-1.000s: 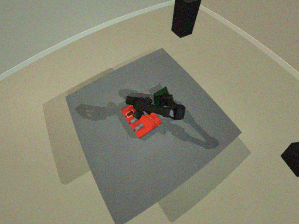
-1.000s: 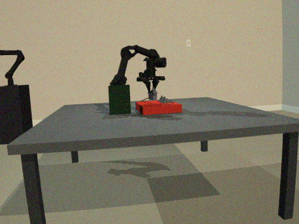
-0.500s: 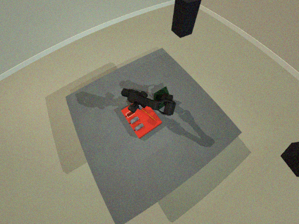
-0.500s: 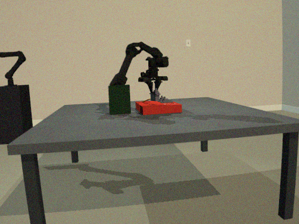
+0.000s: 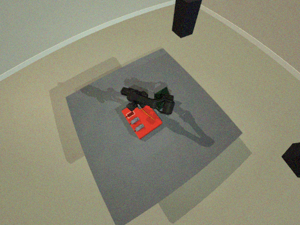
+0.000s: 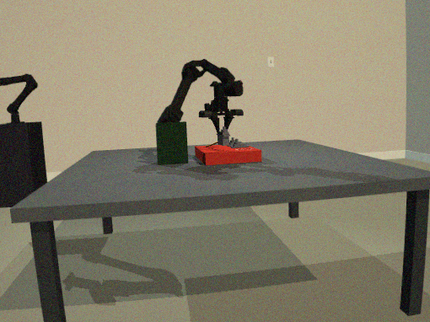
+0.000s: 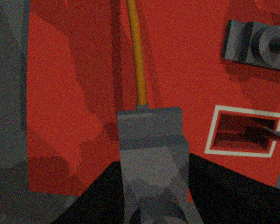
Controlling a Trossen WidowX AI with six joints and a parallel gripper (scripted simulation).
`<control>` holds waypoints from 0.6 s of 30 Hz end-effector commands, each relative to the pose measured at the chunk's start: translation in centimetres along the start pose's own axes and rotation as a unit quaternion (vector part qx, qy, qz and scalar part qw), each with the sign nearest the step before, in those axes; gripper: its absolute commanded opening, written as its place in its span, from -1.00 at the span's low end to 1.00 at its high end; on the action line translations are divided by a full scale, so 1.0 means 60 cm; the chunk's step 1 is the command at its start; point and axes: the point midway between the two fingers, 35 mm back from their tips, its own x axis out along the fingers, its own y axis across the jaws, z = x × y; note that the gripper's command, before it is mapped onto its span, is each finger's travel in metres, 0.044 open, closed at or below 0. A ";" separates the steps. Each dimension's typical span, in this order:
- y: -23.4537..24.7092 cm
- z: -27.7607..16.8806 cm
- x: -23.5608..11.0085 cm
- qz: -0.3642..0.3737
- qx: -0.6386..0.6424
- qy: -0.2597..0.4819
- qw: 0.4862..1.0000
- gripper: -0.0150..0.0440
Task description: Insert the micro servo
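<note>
My gripper point(image 6: 223, 135) point(image 5: 132, 105) is shut on the loose grey micro servo point(image 7: 150, 150) point(image 6: 224, 140) and holds it a little above the red deck point(image 5: 151, 125) point(image 6: 229, 155) point(image 7: 181, 28). The servo's orange cable point(image 7: 134, 41) point(image 5: 147, 114) trails away from it over the deck. The marked empty pocket point(image 7: 244, 132) point(image 5: 130, 113), outlined in white, is to the right of the servo in the wrist view, apart from it. In the top view the arm hides the servo.
Two grey servos point(image 5: 135, 121) point(image 5: 139, 128) sit in other deck pockets, and one of them shows in the wrist view point(image 7: 253, 41). The arm stands on a green block point(image 6: 171, 142) just behind the deck. The deck lies on a grey table point(image 6: 126, 189). Black boxes point(image 5: 186, 15) point(image 6: 21, 159) stand off the table.
</note>
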 end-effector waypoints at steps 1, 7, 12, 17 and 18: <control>-0.003 -0.005 -0.004 -0.001 0.065 0.006 0.998 -0.49; -0.003 -0.005 -0.004 -0.002 0.168 0.006 0.986 -0.49; -0.003 -0.005 -0.004 -0.002 0.253 0.006 0.968 -0.49; -0.003 -0.005 -0.004 -0.003 0.335 0.006 0.942 -0.49; -0.003 -0.005 -0.004 -0.003 0.352 0.006 0.936 -0.49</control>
